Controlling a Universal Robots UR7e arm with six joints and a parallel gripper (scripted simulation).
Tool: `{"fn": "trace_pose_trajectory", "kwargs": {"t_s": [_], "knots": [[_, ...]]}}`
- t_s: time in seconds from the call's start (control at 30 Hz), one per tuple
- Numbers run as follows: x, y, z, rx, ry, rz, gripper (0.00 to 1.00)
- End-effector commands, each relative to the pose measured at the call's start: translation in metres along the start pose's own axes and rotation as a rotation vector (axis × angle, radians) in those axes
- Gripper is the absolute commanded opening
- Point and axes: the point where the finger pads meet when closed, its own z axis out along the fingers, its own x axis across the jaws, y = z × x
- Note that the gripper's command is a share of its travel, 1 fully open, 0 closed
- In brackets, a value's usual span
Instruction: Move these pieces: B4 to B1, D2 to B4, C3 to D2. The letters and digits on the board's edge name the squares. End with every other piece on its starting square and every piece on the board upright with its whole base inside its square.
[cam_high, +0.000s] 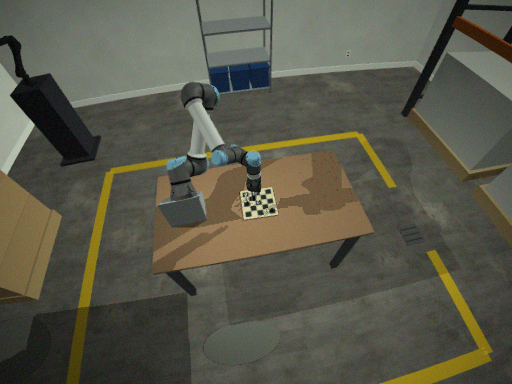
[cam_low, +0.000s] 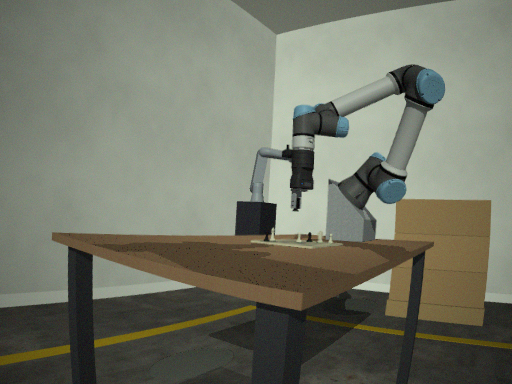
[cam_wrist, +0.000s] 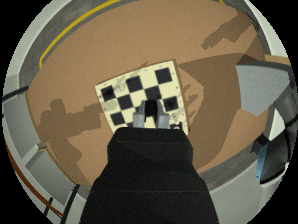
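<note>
The chessboard (cam_high: 275, 214) (cam_low: 300, 244) (cam_wrist: 148, 78) lies on the table. My gripper (cam_high: 254, 195) (cam_low: 296, 204) (cam_wrist: 150, 107) is shut on a black piece (cam_low: 295, 209) (cam_wrist: 150, 106) and holds it upright, well above the board. In the exterior view, a black piece (cam_low: 266, 237) and a tall white piece (cam_low: 272, 234) stand at the board's left. A white piece (cam_low: 299, 237), a black piece (cam_low: 309, 237) and two more white pieces (cam_low: 320, 237) (cam_low: 330, 238) stand toward the right. All look upright. The edge labels are too small to read, and my gripper hides part of the board in the wrist view.
The wooden table (cam_high: 310, 225) (cam_low: 200, 255) carries the board and the grey block (cam_high: 184, 210) (cam_low: 345, 220) under the arm's base, left of the board in the top view. Other pieces stand close together near the board's edges. A black pedestal (cam_low: 255, 217) stands behind the table.
</note>
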Motion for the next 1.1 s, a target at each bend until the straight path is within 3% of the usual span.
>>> {"fn": "trace_pose_trajectory", "kwargs": {"t_s": [0.0, 0.07, 0.17, 0.23, 0.8, 1.07], "knots": [[-0.022, 0.041, -0.002, 0.003, -0.004, -0.152, 0.0], [-0.022, 0.041, -0.002, 0.003, -0.004, -0.152, 0.0], [-0.038, 0.083, -0.002, 0.001, -0.002, -0.29, 0.0], [-0.041, 0.094, -0.001, 0.0, -0.002, -0.325, 0.0], [-0.041, 0.094, 0.001, 0.0, -0.002, -0.327, 0.0], [-0.041, 0.094, 0.024, 0.0, -0.002, -0.327, 0.0]]}}
